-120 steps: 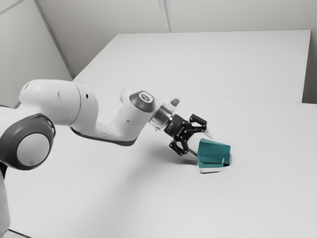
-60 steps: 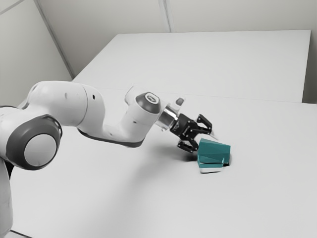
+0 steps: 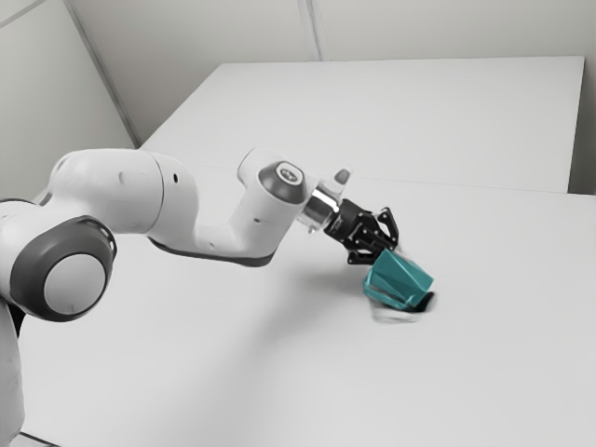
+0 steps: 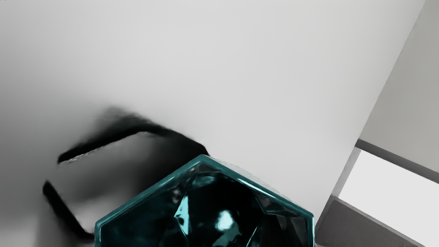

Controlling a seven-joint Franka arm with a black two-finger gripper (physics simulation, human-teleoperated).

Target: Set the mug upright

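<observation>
Pale tabletop (image 3: 484,372) spread beneath teal mug (image 3: 400,281), which lay tilted, not upright, mouth toward claw (image 3: 391,249), base end slanting down toward exterior view's right. Claw looked closed on mug's wall at rim (image 4: 150,189), probably so turning could bring base flat beneath. Could not tell whether base touched down. Faceted wall might slip if pinch was shallow.

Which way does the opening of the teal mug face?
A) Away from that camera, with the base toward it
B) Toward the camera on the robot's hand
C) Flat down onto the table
B: in the wrist view, the mug shows its angular rim and its dark, shiny inside.
</observation>
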